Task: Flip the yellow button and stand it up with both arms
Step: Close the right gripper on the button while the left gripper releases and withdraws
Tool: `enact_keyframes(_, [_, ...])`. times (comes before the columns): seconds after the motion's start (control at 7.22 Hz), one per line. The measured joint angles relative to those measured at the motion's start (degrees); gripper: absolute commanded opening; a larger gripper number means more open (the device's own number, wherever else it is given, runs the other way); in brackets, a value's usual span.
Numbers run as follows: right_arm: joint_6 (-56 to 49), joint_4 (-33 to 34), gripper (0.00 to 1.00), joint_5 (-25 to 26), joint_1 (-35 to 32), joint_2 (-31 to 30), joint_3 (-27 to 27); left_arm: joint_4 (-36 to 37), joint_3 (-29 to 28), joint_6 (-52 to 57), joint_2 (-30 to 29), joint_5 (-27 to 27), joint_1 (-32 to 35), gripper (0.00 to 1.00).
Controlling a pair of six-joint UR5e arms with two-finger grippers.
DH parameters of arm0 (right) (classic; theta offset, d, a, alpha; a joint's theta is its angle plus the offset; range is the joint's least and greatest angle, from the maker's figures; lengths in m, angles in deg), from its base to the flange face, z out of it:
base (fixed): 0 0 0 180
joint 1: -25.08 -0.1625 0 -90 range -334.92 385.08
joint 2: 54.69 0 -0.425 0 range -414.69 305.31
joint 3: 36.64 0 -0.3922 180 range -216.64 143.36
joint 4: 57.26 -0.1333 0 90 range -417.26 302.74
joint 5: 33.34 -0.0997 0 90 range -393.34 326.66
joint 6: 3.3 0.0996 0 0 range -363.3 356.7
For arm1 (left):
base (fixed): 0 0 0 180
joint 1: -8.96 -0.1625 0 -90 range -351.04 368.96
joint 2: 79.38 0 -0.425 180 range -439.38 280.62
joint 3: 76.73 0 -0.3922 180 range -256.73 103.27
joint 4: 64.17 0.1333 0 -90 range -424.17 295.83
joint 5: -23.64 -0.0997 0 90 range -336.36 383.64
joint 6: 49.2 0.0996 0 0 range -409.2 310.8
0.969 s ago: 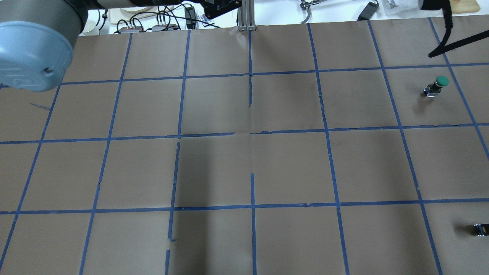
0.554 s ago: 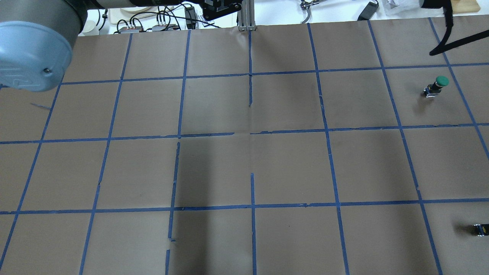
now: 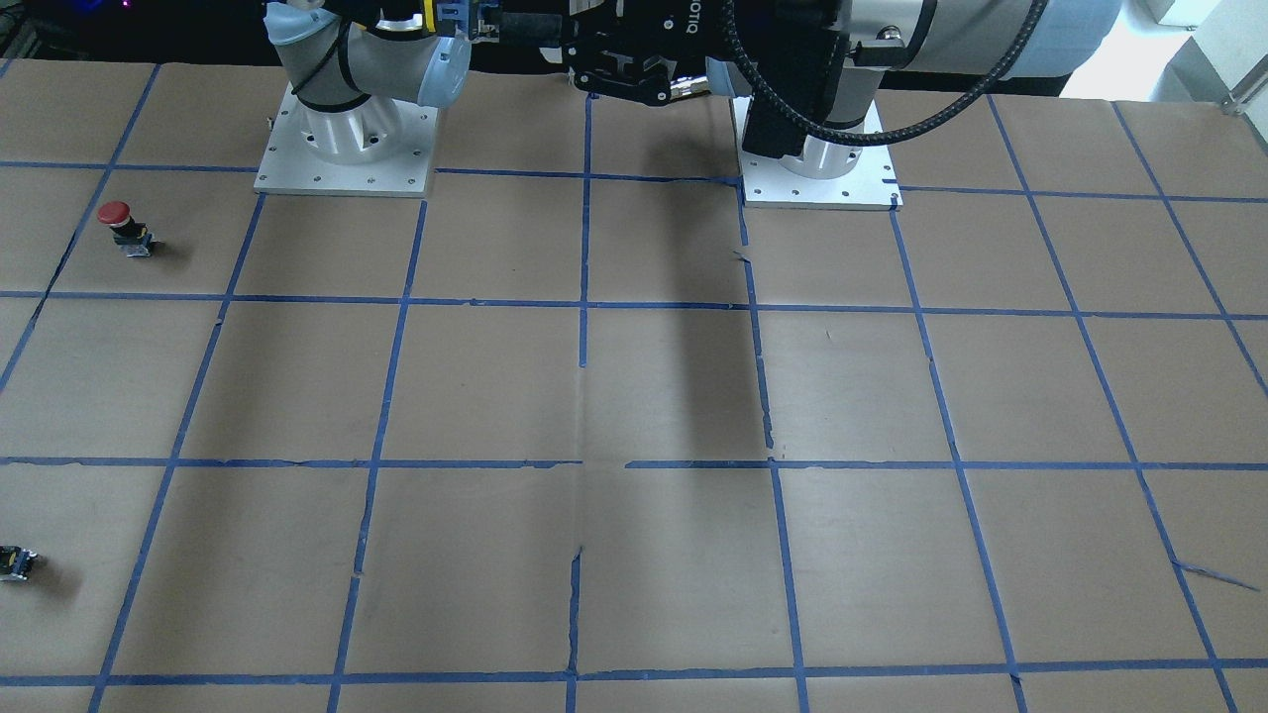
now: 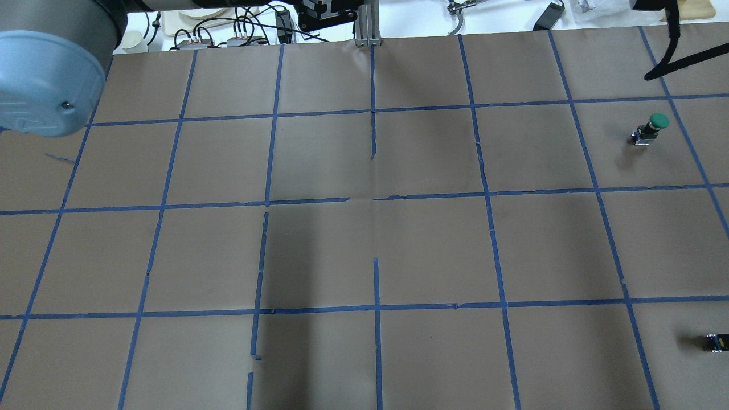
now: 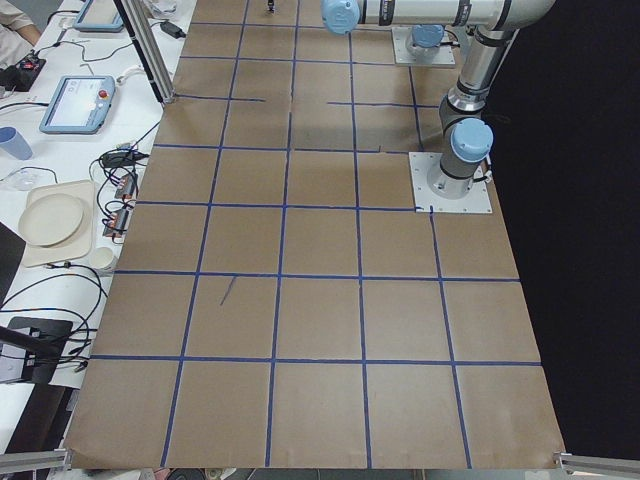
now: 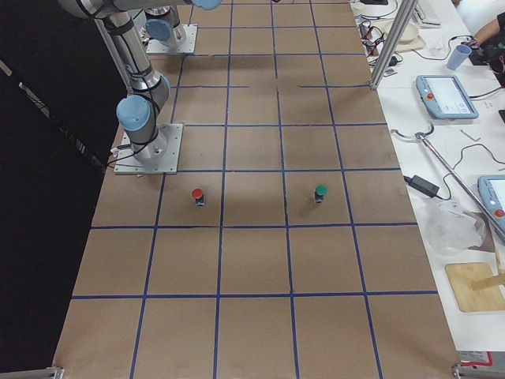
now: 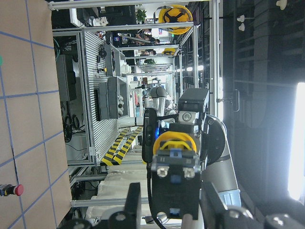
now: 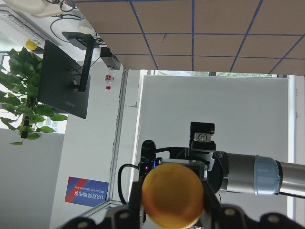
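Both arms are raised above the table near the robot's bases, with the grippers facing each other. The yellow button [image 8: 174,194] sits in my right gripper [image 8: 174,212], its round cap towards the right wrist camera. My right gripper is shut on it. In the left wrist view the cap [image 7: 177,142] shows behind the button's black-and-grey body [image 7: 174,183]. My left gripper [image 7: 172,207] is open, one finger on each side of that body with small gaps. In the overhead view only part of the left gripper [image 4: 327,12] shows at the top edge.
On the brown paper table with a blue tape grid [image 4: 373,199] stand a red-capped button [image 3: 117,218] and a green-capped button [image 4: 655,125], both on my right. The red-capped button's black-grey body with a yellow spot [image 4: 716,341] shows at the right edge of the overhead view. An aluminium post [image 4: 367,25] stands at the far side.
In the overhead view the left gripper has shifted slightly to the left along the top edge. The buttons on the table have not moved.
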Motion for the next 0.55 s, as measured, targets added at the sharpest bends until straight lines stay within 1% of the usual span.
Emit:
enact_keyframes(0.28, [-0.1,3.2,0.11,0.7,3.6,0.0,-0.2,-0.1,-0.4,-2.6,0.0,-0.7,-1.0,0.99])
enact_keyframes(0.42, [-0.5,6.6,0.11,2.1,4.7,0.1,-0.1,-0.1,-1.0,-3.3,-0.3,-4.2,-1.5,0.99])
enact_keyframes(0.55, [-2.6,9.8,0.11,5.0,5.2,0.4,0.1,-0.1,-1.4,-3.7,-0.6,-10.8,-1.8,0.99])
